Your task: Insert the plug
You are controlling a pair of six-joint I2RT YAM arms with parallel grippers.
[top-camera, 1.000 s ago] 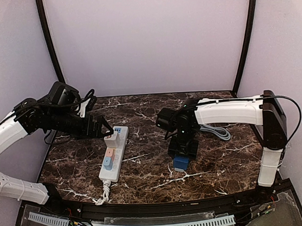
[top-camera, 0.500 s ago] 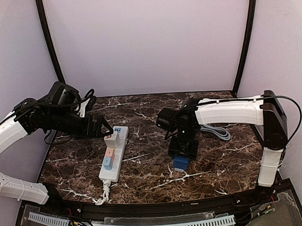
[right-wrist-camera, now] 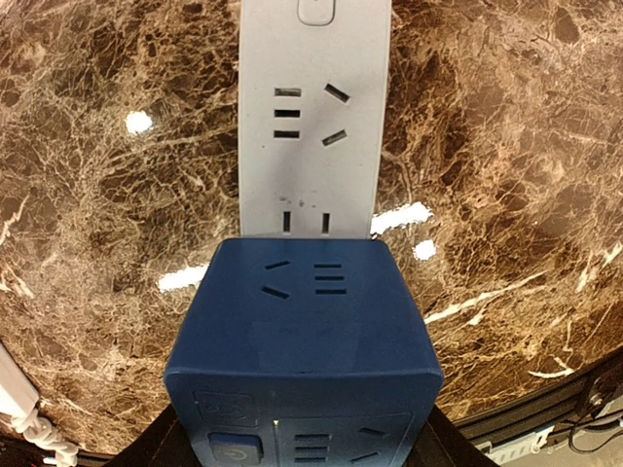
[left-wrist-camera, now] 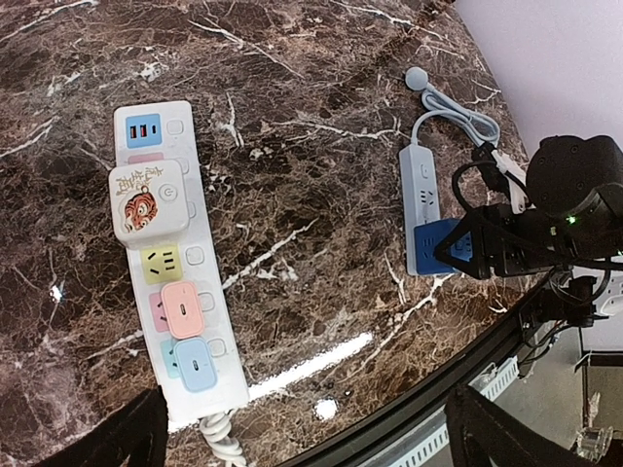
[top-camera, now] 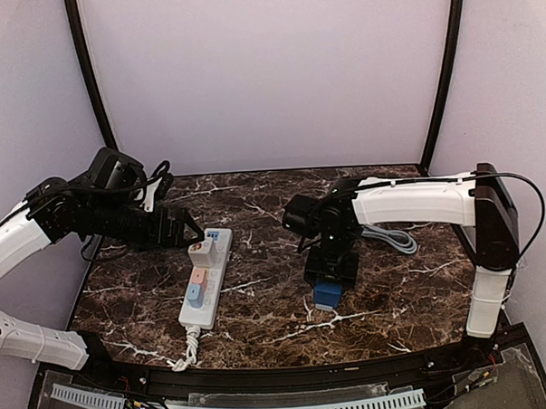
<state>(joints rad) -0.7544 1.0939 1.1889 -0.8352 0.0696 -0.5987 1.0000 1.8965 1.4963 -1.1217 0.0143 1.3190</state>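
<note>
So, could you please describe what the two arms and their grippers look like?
The left arm and right arm have smooth white shells on the long links, with black joints and wrists. The left gripper and right gripper are black, with two fingers each. A thin black cable loops out beside the right arm's elbow, and a small green light glows on its wrist.

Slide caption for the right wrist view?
Right tool gripping blue cube adapter over grey power strip on marble table.
</note>
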